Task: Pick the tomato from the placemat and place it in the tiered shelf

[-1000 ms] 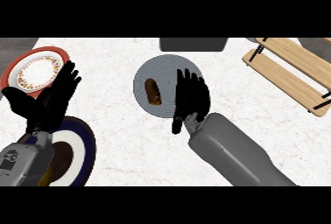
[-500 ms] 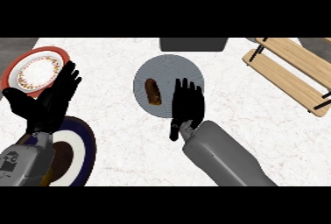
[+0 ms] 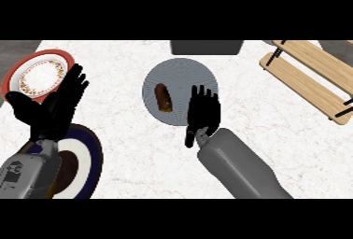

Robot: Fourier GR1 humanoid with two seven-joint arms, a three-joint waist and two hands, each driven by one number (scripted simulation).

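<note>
A round grey placemat (image 3: 180, 74) lies at the middle of the white counter. On it rests a brown, oblong item (image 3: 164, 97), where the task names a tomato; nothing red and round shows. My right hand (image 3: 203, 114) hovers over the placemat's lower right part, fingers straight and pointing away, just right of the brown item and not touching it. The wooden tiered shelf (image 3: 310, 70) with black posts stands at the upper right. My left hand (image 3: 55, 109) rests open at the left, fingers up.
A red-rimmed plate (image 3: 34, 77) sits at the upper left, partly behind my left hand. A dark blue plate (image 3: 88, 158) with something brown on it lies at the lower left under my left forearm. A dark grey box (image 3: 207, 46) stands at the top middle.
My right hand has drawn back a little toward the lower edge of the placemat, still open. The brown item and my left hand have not moved.
</note>
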